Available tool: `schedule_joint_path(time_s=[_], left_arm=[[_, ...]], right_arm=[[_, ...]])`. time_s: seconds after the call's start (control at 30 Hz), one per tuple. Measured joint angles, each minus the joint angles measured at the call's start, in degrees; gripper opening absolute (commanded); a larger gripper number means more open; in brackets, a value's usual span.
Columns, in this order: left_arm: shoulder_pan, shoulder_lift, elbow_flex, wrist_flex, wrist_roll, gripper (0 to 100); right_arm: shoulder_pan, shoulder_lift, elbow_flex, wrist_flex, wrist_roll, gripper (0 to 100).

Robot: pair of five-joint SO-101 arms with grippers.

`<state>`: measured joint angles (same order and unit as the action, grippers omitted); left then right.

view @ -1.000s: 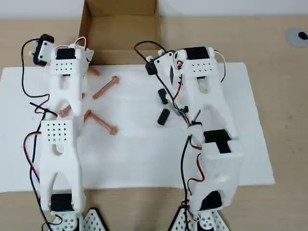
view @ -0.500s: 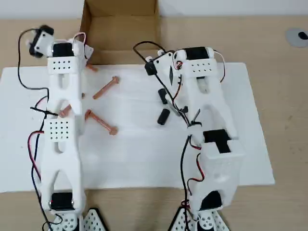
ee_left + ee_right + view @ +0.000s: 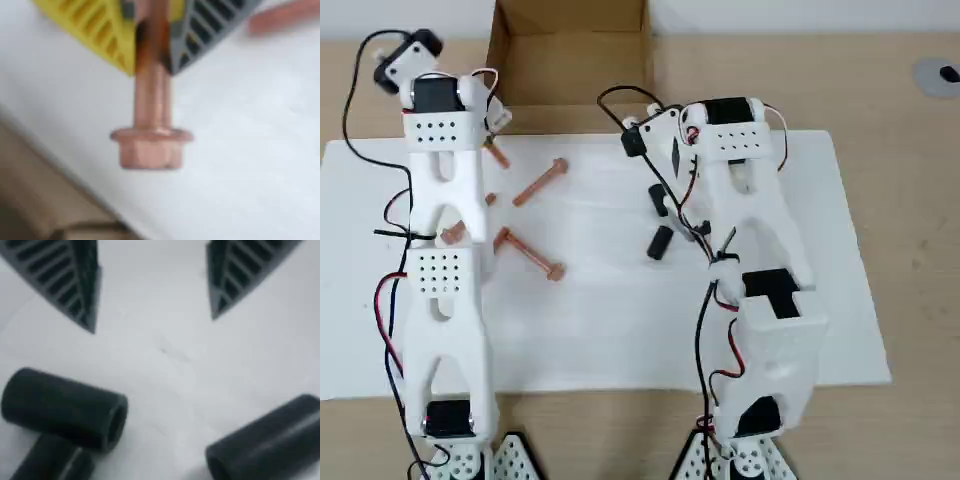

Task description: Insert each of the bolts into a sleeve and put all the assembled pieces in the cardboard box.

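While the left arm stretches from its base at the near table edge straight towards the far side, its wrist ends just beside the near left corner of the cardboard box. The left gripper pinches one copper bolt by the shank between a yellow finger and a grey one. The bolt's head points away from the jaws, over the white sheet just inside its far edge; I cannot tell whether the head touches the sheet. The right arm lies folded over the sheet's right half. The right gripper hangs with its jaws spread wide and holds nothing, just above the black sleeves.

Besides the held bolt, three loose bolts lie on the sheet's left part: a slanting bolt right of the left arm, a nearer bolt below it, and a half-hidden bolt under the arm. A short copper stub shows beside the arm; I cannot tell if it is a fifth bolt.

The right wrist view shows three sleeves, all lying on their sides. The first sleeve touches the second sleeve, and the third sleeve lies apart from them.
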<state>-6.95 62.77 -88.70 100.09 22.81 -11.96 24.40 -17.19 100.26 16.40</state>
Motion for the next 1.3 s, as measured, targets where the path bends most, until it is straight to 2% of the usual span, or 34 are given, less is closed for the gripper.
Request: schedule_joint_path(time_s=[0.17, 0.33, 0.53, 0.67, 0.83, 1.0, 1.2, 1.3], left_arm=[[-0.79, -4.57, 9.32, 0.09, -18.46, 0], [0.79, -15.38, 26.64, 0.09, -27.6, 1], [7.03, -37.98, 50.37, 0.0, -29.27, 1], [7.91, -57.41, 65.67, -1.67, -29.27, 1], [6.86, -78.33, 91.78, -11.25, -29.8, 1], [6.59, -96.18, 116.92, -21.54, -29.71, 1], [6.59, -117.27, 129.41, -26.9, -29.71, 1], [6.59, -125.19, 134.24, -28.75, -29.71, 1]], right_arm=[[0.0, 0.0, 0.0, 0.35, 0.0, 18.6], [0.0, 0.0, 0.0, 1.32, 0.0, 18.6], [0.0, -0.7, 0.0, 1.32, 0.0, 18.6], [0.0, -5.19, 0.7, 1.32, 0.0, 18.7], [0.0, -6.59, 4.13, 0.97, 0.0, 18.7], [0.0, -4.22, 4.31, -3.6, 1.49, 18.8], [-2.9, 3.6, -2.9, -3.43, 0.88, 18.9], [-5.63, 7.3, -9.14, -3.34, 0.62, 23.6]])
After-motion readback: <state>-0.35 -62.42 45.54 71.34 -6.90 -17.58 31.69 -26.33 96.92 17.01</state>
